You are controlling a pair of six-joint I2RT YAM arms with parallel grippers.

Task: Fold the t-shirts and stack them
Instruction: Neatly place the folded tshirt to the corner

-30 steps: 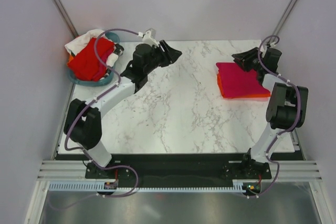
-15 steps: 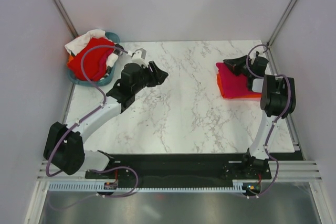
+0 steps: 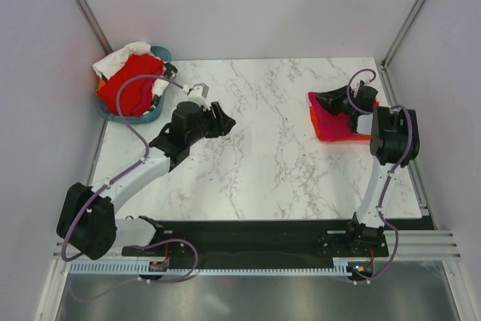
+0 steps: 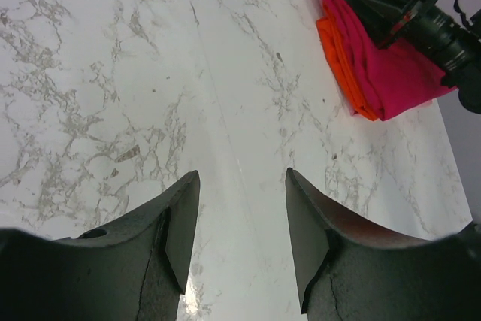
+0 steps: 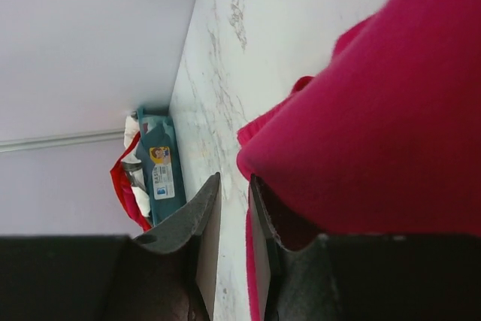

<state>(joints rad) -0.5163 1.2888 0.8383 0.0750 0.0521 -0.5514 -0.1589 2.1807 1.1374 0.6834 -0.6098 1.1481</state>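
A folded magenta t-shirt lies on a folded orange t-shirt at the right of the marble table. My right gripper is low at the stack's left edge. Its jaws stand narrowly apart with marble and a strip of magenta cloth showing between them. The magenta cloth lies against the outside of one finger. My left gripper hovers over bare marble left of centre, open and empty. The left wrist view shows the stack far off. A red t-shirt and a white one fill the basket.
The teal basket stands at the table's back left corner, also seen in the right wrist view. Grey walls and metal posts close in the table on three sides. The arms' bases sit at the near edge.
My left arm drew back from the far centre toward the near left. My right gripper moved left to the stack's left edge and its jaws narrowed.
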